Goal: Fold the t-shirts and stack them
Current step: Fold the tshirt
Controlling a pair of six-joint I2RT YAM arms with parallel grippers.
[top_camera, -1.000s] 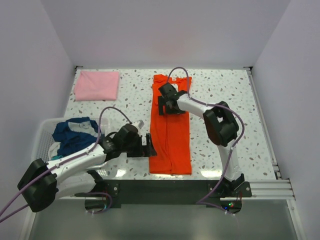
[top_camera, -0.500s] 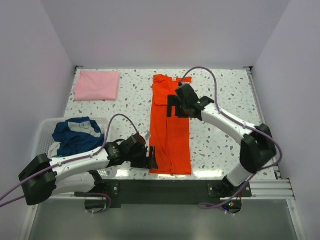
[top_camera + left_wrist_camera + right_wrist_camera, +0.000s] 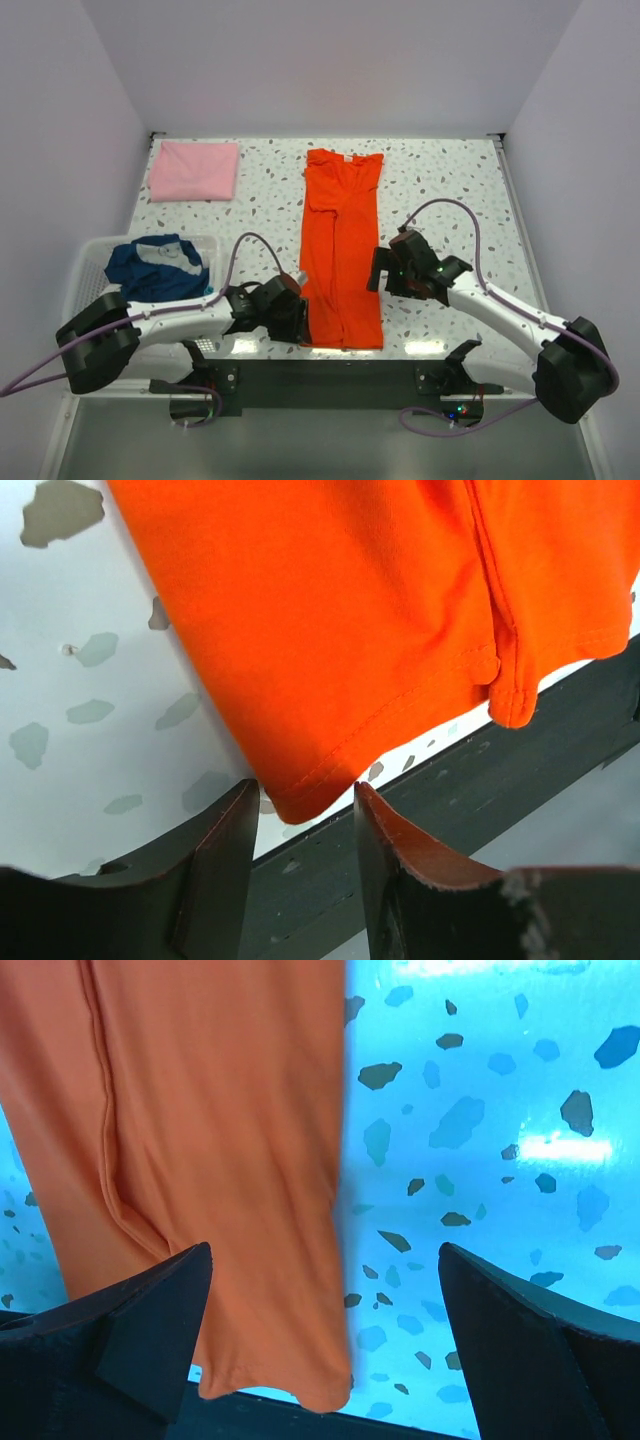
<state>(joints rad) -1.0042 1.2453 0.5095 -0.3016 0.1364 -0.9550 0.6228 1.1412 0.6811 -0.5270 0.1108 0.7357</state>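
Observation:
A bright orange-red t-shirt point(image 3: 340, 250) lies folded into a long strip down the middle of the table. My left gripper point(image 3: 300, 318) sits low at its near left corner. In the left wrist view the gripper point(image 3: 305, 795) has its jaws partly closed, with the hem corner of the t-shirt point(image 3: 330, 630) just at the tips and a gap still showing. My right gripper point(image 3: 378, 270) hangs wide open over the strip's right edge; in the right wrist view the gripper point(image 3: 325, 1250) straddles the near right corner of the t-shirt point(image 3: 220, 1160). A folded pale pink t-shirt point(image 3: 194, 170) lies at the far left.
A white slatted basket point(image 3: 85, 262) at the left edge holds crumpled dark blue and teal t-shirts point(image 3: 150, 268). The speckled table point(image 3: 450, 190) ends at a dark front rail point(image 3: 330, 380) just below the orange strip.
The left gripper slid toward the near left corner of the orange t-shirt and its jaws narrowed. The right arm swung from the shirt's upper part down to its near right edge.

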